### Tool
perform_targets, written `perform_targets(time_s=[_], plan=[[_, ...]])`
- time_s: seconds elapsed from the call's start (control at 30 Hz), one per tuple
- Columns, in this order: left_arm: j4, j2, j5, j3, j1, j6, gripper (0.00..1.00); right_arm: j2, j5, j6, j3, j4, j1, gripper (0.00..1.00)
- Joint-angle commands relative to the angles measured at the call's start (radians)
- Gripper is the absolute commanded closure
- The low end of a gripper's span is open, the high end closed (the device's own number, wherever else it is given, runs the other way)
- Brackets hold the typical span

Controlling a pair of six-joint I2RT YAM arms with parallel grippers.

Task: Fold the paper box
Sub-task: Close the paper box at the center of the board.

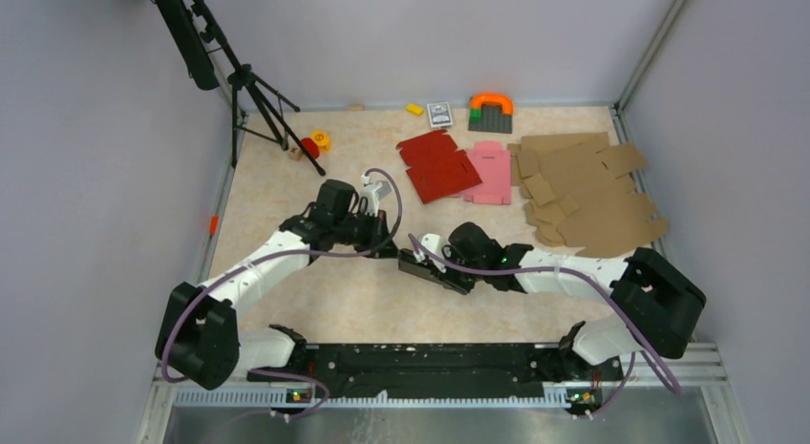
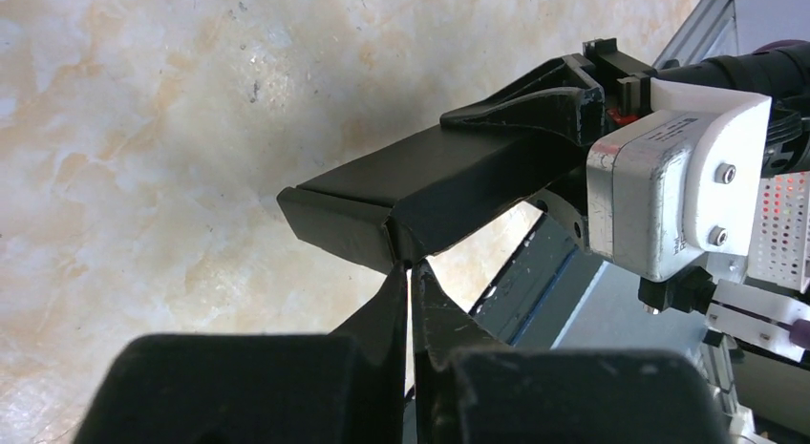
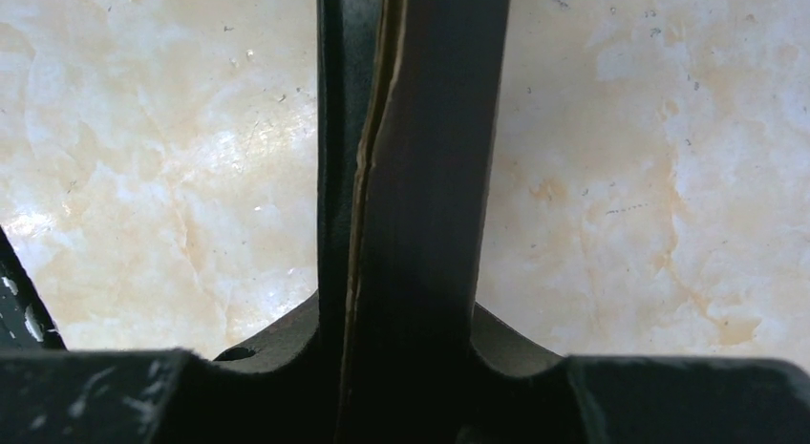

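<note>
The paper box (image 1: 423, 266) is a black, partly folded piece held just above the table's middle, between the two arms. My right gripper (image 1: 451, 272) is shut on its right end; in the right wrist view the folded layers of the paper box (image 3: 430, 129) run straight up from between the fingers (image 3: 287, 344) of the right gripper (image 3: 411, 301). My left gripper (image 1: 389, 245) is shut, nothing between its tips. In the left wrist view the left gripper (image 2: 411, 269) touches the lower crease of the paper box (image 2: 449, 181) from below. The right gripper (image 2: 564, 105) clamps its far end.
A red blank (image 1: 437, 165) and a pink blank (image 1: 489, 172) lie behind the arms, and a pile of brown cardboard blanks (image 1: 583, 191) lies at the right. A tripod (image 1: 253, 91) stands at the back left. Small toys (image 1: 490, 110) line the back wall.
</note>
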Motion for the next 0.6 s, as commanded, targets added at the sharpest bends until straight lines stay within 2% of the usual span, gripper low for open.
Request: perform_targets(time_s=[0.0, 0.27, 0.33, 0.5, 0.53, 0.57], plan=[[-0.030, -0.043, -0.116, 0.013, -0.009, 0.045, 1.00, -0.020, -0.048, 0.003, 0.026, 0.011, -0.005, 1.00], [-0.071, -0.110, -0.202, -0.047, -0.034, 0.058, 1.00, 0.006, -0.108, 0.004, 0.031, 0.004, -0.032, 1.00], [-0.068, -0.154, -0.215, -0.074, -0.034, 0.041, 0.96, 0.016, -0.110, 0.005, 0.035, 0.007, -0.034, 1.00], [-0.040, -0.319, -0.184, -0.118, -0.034, -0.005, 0.70, 0.035, -0.120, 0.002, 0.039, 0.004, -0.037, 1.00], [-0.033, -0.352, -0.210, -0.123, -0.035, -0.032, 0.60, 0.033, -0.122, 0.002, 0.039, 0.007, -0.038, 1.00], [-0.012, -0.384, -0.239, -0.134, -0.034, -0.068, 0.46, 0.033, -0.123, 0.002, 0.040, 0.007, -0.038, 1.00]])
